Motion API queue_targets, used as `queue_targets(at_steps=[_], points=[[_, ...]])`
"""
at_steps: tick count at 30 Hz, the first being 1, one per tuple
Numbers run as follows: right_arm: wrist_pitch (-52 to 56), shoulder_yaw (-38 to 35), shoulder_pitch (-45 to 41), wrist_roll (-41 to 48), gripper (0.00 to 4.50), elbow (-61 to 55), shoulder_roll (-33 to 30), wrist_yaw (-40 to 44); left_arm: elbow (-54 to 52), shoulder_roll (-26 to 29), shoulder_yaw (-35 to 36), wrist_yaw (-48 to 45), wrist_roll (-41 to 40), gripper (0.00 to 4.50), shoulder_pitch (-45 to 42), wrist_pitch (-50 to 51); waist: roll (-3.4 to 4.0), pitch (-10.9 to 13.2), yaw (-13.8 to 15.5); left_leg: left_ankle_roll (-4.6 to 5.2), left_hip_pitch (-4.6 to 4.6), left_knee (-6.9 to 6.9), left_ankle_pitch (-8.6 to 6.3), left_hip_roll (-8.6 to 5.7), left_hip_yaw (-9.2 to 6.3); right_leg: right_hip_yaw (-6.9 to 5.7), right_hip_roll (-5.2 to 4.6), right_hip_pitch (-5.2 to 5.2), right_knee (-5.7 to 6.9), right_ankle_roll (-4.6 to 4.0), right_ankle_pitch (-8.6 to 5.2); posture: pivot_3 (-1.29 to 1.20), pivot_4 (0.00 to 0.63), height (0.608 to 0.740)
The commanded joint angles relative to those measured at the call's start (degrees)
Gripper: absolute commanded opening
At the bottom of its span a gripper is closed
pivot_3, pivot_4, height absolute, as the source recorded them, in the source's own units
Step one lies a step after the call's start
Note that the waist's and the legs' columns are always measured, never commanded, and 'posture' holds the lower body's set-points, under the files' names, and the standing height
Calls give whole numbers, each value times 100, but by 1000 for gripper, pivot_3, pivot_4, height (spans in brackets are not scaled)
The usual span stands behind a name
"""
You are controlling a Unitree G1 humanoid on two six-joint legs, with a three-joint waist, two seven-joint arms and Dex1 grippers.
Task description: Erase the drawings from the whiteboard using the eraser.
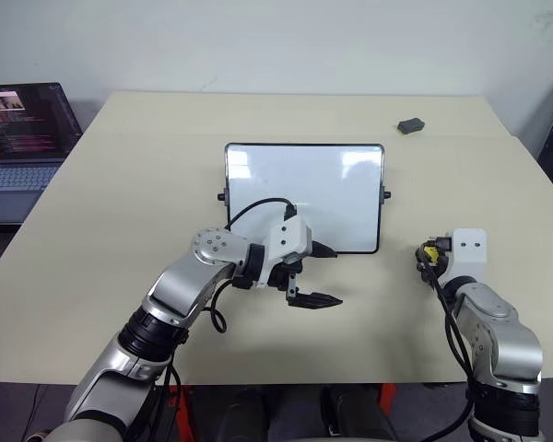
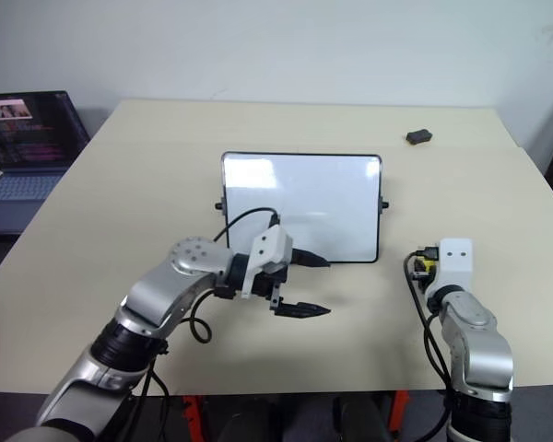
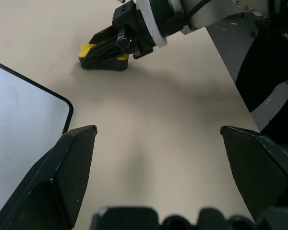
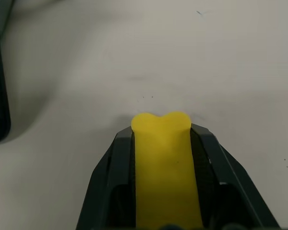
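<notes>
The whiteboard [image 1: 336, 189] stands in the middle of the table, its face white with glare. The drawings are out of view; my left hand hides part of the board's lower edge. My left gripper [image 1: 336, 274] hovers open at that lower edge, pointing to the right, with nothing between its fingers [image 3: 72, 163]. Off to the right of the board, my right gripper [image 1: 426, 252] is low at the table. It is shut on the yellow eraser [image 4: 163, 163], which sticks out past the fingertips. In the left wrist view the eraser [image 3: 88, 49] touches the tabletop.
An open laptop [image 1: 23, 138] stands off the table's left side. A small dark grey lump [image 1: 411, 124] lies at the far right of the table. Bare tabletop [image 1: 498, 193] runs between the board and the right edge.
</notes>
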Motion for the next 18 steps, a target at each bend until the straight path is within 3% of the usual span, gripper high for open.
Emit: queue_targets(at_steps=[1, 6, 14, 18], points=[[-121, -63, -66, 51, 2756, -81, -83, -72, -216, -28, 70, 13, -68, 4500, 11, -44, 0, 0, 0, 0, 0, 0, 0, 0, 0, 0, 0, 0, 0, 0, 0, 0, 150, 740], [-164, -66, -46, 99, 4449, -65, -131, -83, -255, -29, 84, 50, -66, 4500, 61, -19, 1, 0, 0, 0, 0, 0, 0, 0, 0, 0, 0, 0, 0, 0, 0, 0, 150, 740], [-709, -76, -107, 325, 4449, -208, -124, -4, -380, -111, 435, 741, -25, 4500, 360, 33, 1, -1, -1, 0, 1, 1, 0, 1, 0, 1, 0, 0, 2, 0, 0, 0, 150, 740], [-1241, 147, 47, 395, 4449, -451, -92, 165, -672, -196, 1195, 1643, -146, 4500, 909, 311, 2, -1, -7, 1, 1, 2, 0, 2, -1, 1, -2, 0, 3, 0, 0, 0, 150, 740]])
